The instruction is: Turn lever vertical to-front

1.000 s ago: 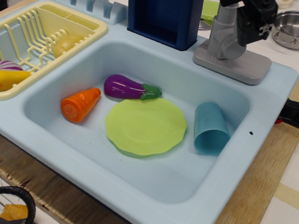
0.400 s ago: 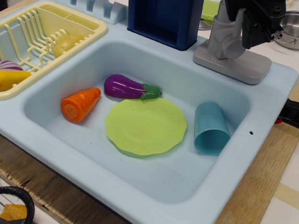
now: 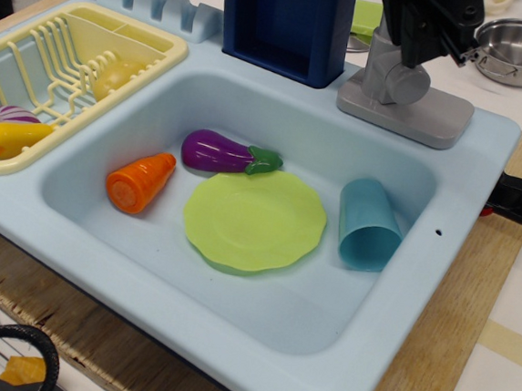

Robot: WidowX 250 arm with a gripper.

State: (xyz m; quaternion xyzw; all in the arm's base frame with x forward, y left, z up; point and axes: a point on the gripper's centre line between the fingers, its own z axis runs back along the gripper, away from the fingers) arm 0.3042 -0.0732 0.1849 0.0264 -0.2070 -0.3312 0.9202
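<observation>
A pale blue plastic toy sink (image 3: 444, 189) sits on a worn wooden bench (image 3: 456, 322). At its back right corner stands the small grey plastic lever (image 3: 404, 83), a round-ended stub on an upright post with a flat rectangular base. The black gripper (image 3: 422, 27) is down over the top of the post; whether it is clenched cannot be told. In the basin lie a purple toy aubergine (image 3: 219, 152), an orange toy carrot (image 3: 140, 182), a round light green plate (image 3: 254, 220) and a toppled teal cup (image 3: 366, 225). A yellow dish rack (image 3: 67, 60) sits to the left, a dark blue box-shaped block (image 3: 288, 22) behind, and a shiny steel pot (image 3: 520, 52) at the far right.
</observation>
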